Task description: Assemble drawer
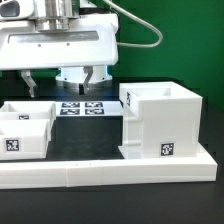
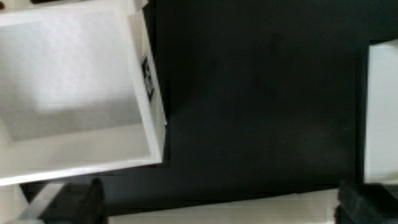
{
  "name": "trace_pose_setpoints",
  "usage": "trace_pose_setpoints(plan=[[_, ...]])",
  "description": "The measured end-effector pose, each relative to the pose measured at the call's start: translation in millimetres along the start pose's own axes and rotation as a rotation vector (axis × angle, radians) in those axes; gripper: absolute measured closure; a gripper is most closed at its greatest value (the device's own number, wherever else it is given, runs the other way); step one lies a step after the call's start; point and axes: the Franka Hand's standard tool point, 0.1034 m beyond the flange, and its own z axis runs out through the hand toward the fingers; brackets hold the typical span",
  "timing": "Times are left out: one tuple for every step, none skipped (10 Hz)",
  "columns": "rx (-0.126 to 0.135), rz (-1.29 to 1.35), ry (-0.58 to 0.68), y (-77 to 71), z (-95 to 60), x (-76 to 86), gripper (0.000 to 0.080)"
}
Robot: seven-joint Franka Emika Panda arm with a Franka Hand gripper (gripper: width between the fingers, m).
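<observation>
The tall white drawer housing (image 1: 160, 122) stands at the exterior view's right, open side up, with tags on its walls. Two smaller white trays (image 1: 24, 126) sit one behind the other at the exterior view's left. My gripper (image 1: 60, 82) hangs open and empty above the dark table, over the trays' right end and clear of them. In the wrist view the gripper (image 2: 214, 206) shows two dark fingertips (image 2: 64, 204) spread wide apart with nothing between them. One tray (image 2: 71, 95) lies ahead of one fingertip, seen from above. A white edge, probably the housing (image 2: 384, 110), lies ahead of the other.
The marker board (image 1: 82, 107) lies flat on the table between the trays and the housing. A low white L-shaped border wall (image 1: 110, 172) runs along the front and the exterior view's right. The dark table (image 2: 267, 100) shows between tray and housing.
</observation>
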Motion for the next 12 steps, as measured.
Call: trace_pose_setpoints(plan=[[0.0,0.001,-0.001,0.6,0.3,-0.2,0.015],[0.0,0.001,-0.001,0.6,0.3,-0.2,0.015],[-0.003,-0.015,-0.007,2.8,1.8,-1.8,0.015],[-0.01,-0.032,-0.042,10.9,9.4,-9.0,0.015],[-0.008,-0.023,-0.075,16.4,16.5,-11.5,0.015],[-0.007,-0.021,-0.095,22.2,23.9,-9.8,0.015],[-0.016,-0.025,-0.102,30.6,35.5,-12.9,0.015],[-0.026,-0.028,-0.107,35.9,43.6,-16.7,0.015],[-0.024,-0.029,-0.105,33.8,41.6,-15.1,0.015],[-0.024,-0.029,-0.103,33.8,41.4,-14.7,0.015],[-0.025,-0.029,-0.105,34.1,42.3,-15.4,0.015],[-0.025,-0.029,-0.105,34.1,42.3,-15.4,0.015]])
